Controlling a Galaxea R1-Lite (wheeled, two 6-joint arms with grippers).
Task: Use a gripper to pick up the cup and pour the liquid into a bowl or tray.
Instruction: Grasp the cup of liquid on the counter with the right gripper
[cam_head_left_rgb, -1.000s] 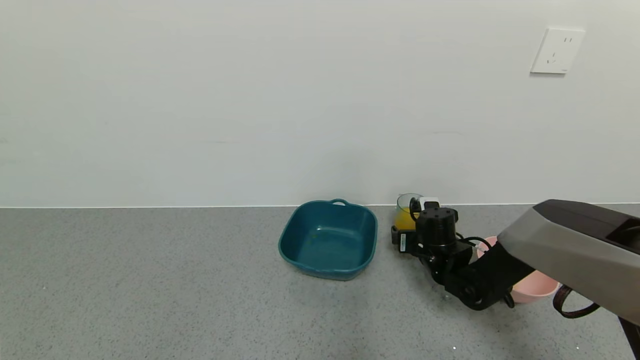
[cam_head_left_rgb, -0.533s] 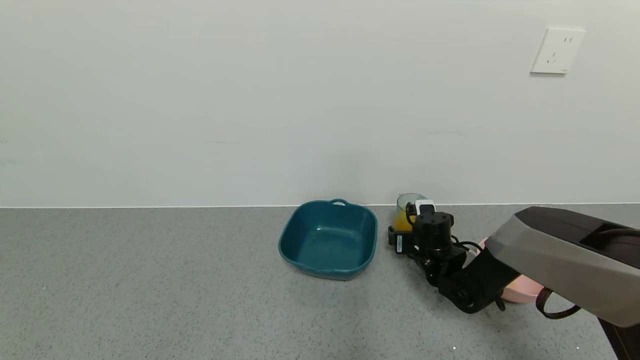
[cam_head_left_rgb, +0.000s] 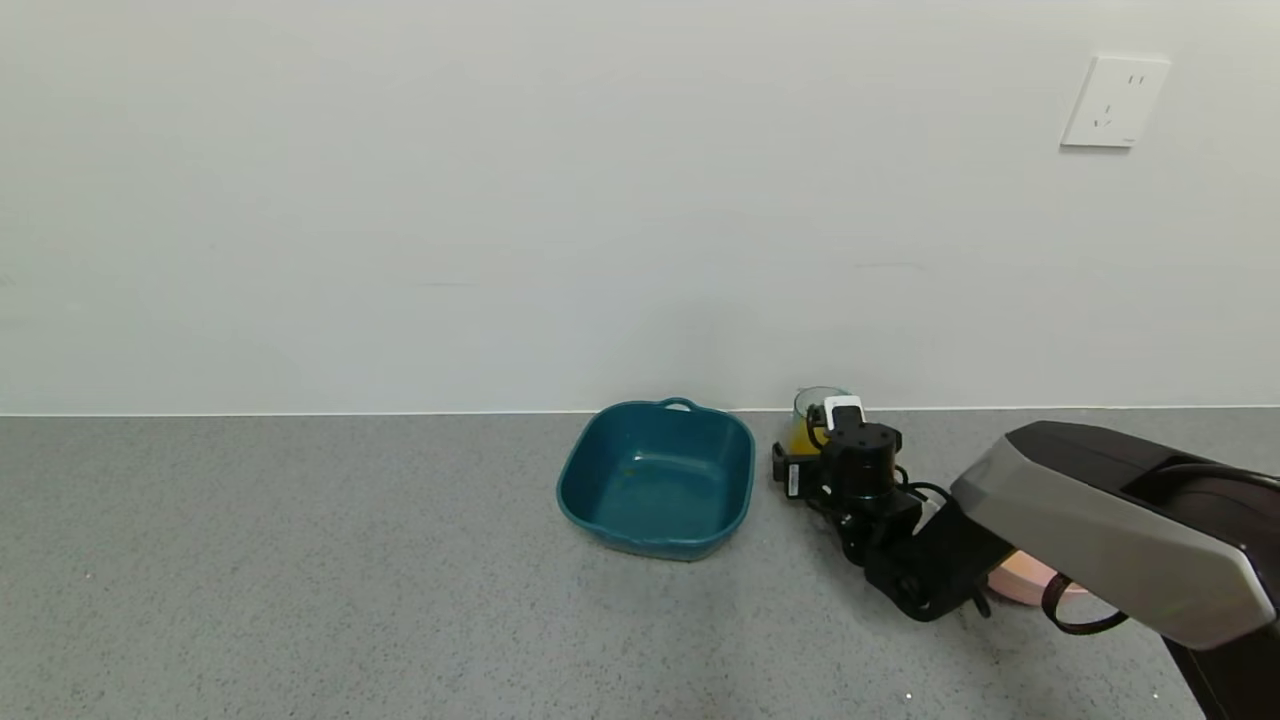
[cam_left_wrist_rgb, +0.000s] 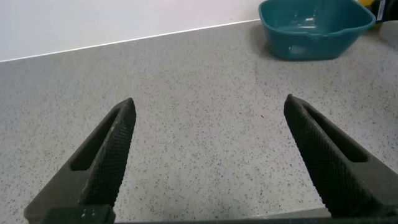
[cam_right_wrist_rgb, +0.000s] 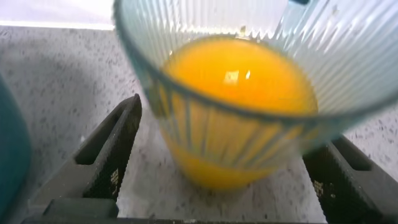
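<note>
Head view — scene: the cup stands upright on the grey table close to the back wall, just beside the teal basin on the robot's right; the basin looks empty.
Head view — right arm: the right gripper has its black wrist directly in front of the cup, hiding most of it, so only the rim and a patch of orange liquid show; from here the jaws cannot be judged.
Head view — other things: a pink bowl lies mostly hidden under the right arm, and a wall socket sits high on the wall.
Left wrist view — left arm: the left gripper hovers high over bare table with jaws spread wide and nothing between them; the basin is well apart from it, far across the table.
Right wrist view — the key relation: the ribbed cup stands vertical between the spread jaws, liquid filling its lower part — neither finger appears to touch the wall yet.
Judgement: the right arm is plainly the nearer one — the jaws need only close across the cup's upright axis before lifting toward the basin on the robot's left.
</note>
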